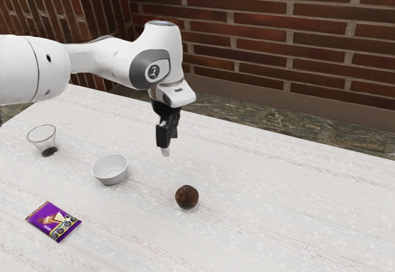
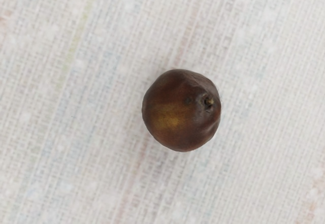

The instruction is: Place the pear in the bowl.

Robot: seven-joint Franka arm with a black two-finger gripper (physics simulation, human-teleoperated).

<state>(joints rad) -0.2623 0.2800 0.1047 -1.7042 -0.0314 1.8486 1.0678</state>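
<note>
My gripper point(image 1: 168, 145) hangs above the table in the exterior view, its two fingers apart and nothing held. The dark brown pear point(image 1: 187, 197) rests on the cloth, lower and nearer the camera than the gripper. Seen from above in the wrist view, the pear point(image 2: 177, 113) shows its small stem and a yellowish patch. The white bowl point(image 1: 111, 176) stands upright toward the exterior view's left of the pear, apart from it, with no object visible inside.
A clear glass point(image 1: 42, 137) with a dark bottom stands beyond the bowl, at the exterior view's left. A purple packet point(image 1: 53, 221) lies flat nearer the camera. The pale woven cloth point(image 1: 278, 216) covers the table, with a brick wall behind.
</note>
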